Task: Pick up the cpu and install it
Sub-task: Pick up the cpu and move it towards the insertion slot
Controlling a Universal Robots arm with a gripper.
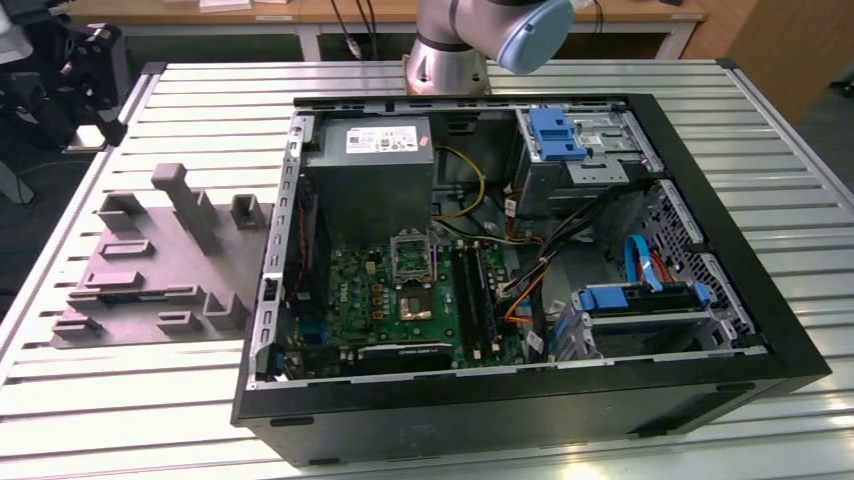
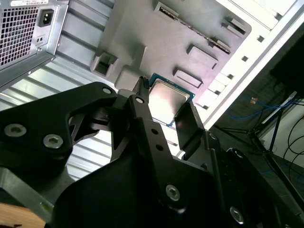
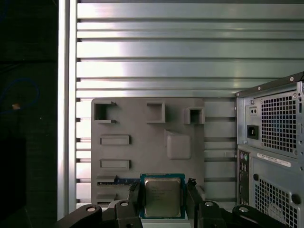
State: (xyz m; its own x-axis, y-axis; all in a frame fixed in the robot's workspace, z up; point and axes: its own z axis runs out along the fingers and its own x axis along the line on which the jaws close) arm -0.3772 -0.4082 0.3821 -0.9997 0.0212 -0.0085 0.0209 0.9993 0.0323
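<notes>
The cpu, a small square chip with a pale metal top and a green rim, sits between the two black fingers of my gripper, which is shut on its edges. In both wrist views it hangs well above the grey holder tray on the slatted table. In the exterior view the motherboard socket, with its metal frame flipped up, lies inside the open computer case.
The tray stands at the exterior view's left of the case. A grey power supply, drive cages with blue parts and loose cables crowd the case. The arm's base stands behind it. The case's rear panel is beside the tray.
</notes>
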